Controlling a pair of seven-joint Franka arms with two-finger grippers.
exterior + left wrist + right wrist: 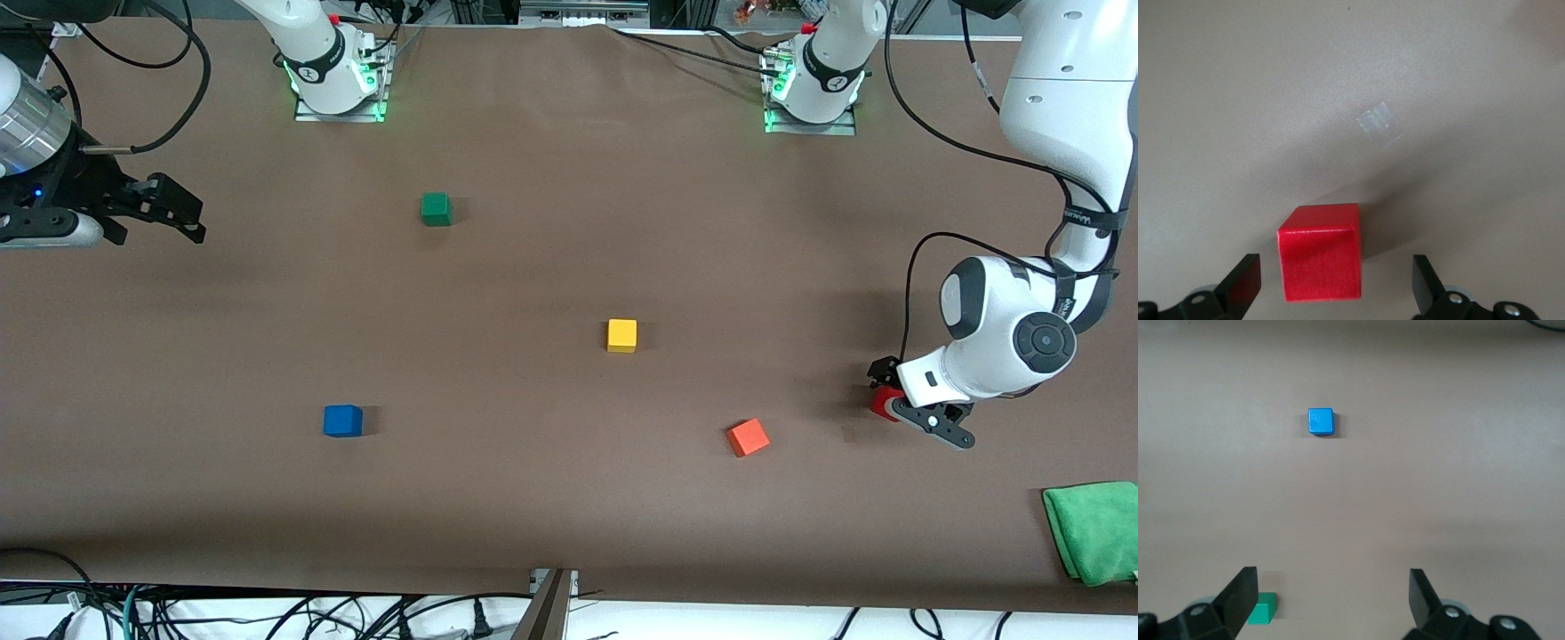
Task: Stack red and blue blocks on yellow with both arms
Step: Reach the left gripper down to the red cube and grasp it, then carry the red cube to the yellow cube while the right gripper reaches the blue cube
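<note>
Five cubes are sitting on the brown table [551,498] in the front view. The yellow cube [621,335] is lying about mid-table. The blue cube [342,420] is lying nearer the camera, toward the right arm's end. The green cube [436,209] is lying closer to the bases, and the orange-red cube [748,437] is lying nearer the camera than the yellow one, toward the left arm's end. The red cube [884,402] is resting on the table at the left arm's end, mostly covered by the left gripper [900,400], which is sitting low around it. A folded green cloth [1093,530] is lying at the table's near corner on that same end. The right gripper [182,218] is hanging above the table at the right arm's end, well apart from every cube; that arm is waiting.

Left wrist view: the red cube [1319,253] is sitting on the table between the two black fingers [1241,287] of the left gripper [1335,283]. The jaws are standing wide, with a gap showing on each side of the cube, so nothing is being gripped.

Right wrist view: the right gripper [1331,597] is spreading its fingers [1238,593] wide with nothing between them. The blue cube [1321,421] is lying well off on the table, and the green cube [1263,609] is peeking out just beside one finger.
</note>
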